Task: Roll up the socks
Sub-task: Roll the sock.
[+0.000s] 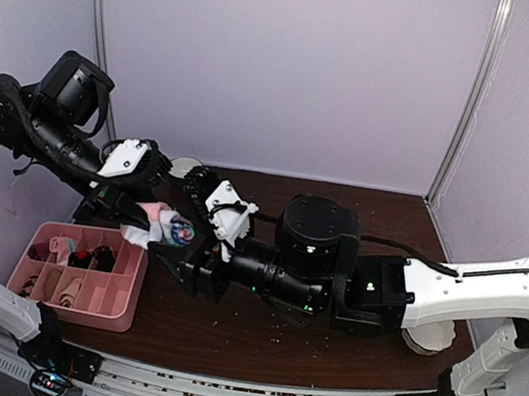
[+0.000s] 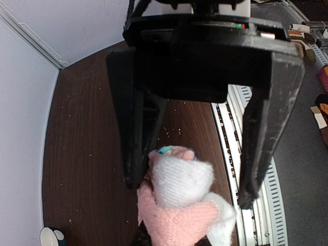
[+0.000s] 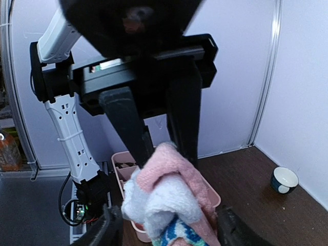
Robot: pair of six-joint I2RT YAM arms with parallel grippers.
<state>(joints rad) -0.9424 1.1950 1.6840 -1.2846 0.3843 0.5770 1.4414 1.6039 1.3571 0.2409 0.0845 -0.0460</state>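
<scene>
A rolled bundle of pink, white and blue-green socks point(image 1: 167, 225) point(image 2: 179, 205) point(image 3: 169, 197) hangs above the table's left side, just past the pink tray. My left gripper point(image 1: 149, 211) point(image 3: 166, 154) is shut on the bundle's pink end, its two dark fingers pinching from the far side in the right wrist view. My right gripper point(image 1: 178, 255) point(image 2: 189, 189) point(image 3: 168, 228) faces it from the opposite side. It stands open, one finger on each side of the roll. Whether those fingers touch the fabric I cannot tell.
A pink divided tray point(image 1: 127, 309) point(image 3: 121, 158) sits at the front left with several small dark and tan things in its compartments. A small dark cup with a white inside point(image 3: 284, 179) point(image 2: 51, 238) stands near the back wall. My right arm point(image 1: 449, 288) stretches across the table's middle.
</scene>
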